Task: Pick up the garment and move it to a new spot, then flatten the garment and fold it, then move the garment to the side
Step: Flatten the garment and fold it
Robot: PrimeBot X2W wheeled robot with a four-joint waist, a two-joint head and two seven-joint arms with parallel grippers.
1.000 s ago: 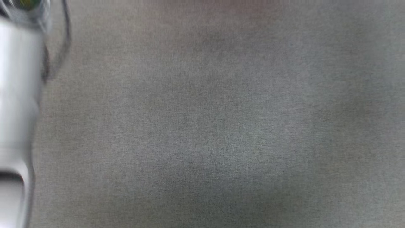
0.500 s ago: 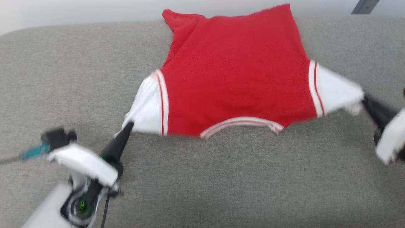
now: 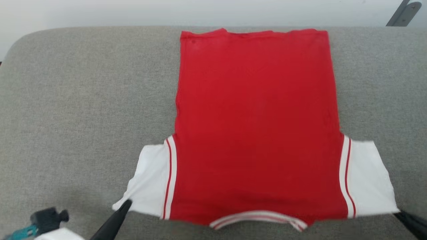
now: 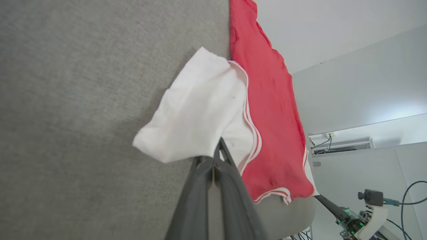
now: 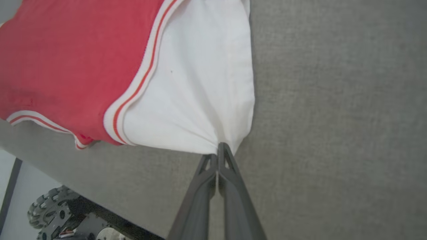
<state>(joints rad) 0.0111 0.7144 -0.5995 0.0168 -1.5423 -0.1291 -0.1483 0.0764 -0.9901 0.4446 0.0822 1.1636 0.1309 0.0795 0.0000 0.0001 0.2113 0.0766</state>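
Note:
The garment, a red T-shirt with white sleeves and striped trim, lies spread flat on the grey cushion, collar toward me and hem at the far edge. My left gripper is shut on the tip of its left white sleeve. In the left wrist view that gripper pinches the sleeve's hem. My right gripper is shut on the corner of the right white sleeve, which fans out from the pinch. Its dark fingers show at the head view's lower right corner.
The grey cushion stretches wide on both sides of the shirt. Its rounded far edge meets a pale wall. A grey metal bracket shows at the top right. The robot's wheeled base sits below the cushion's near edge.
The head view swung from blurred grey fabric up to the whole shirt. Since half a second ago the red body has been drawn out flat and square, both grippers keeping their sleeve tips.

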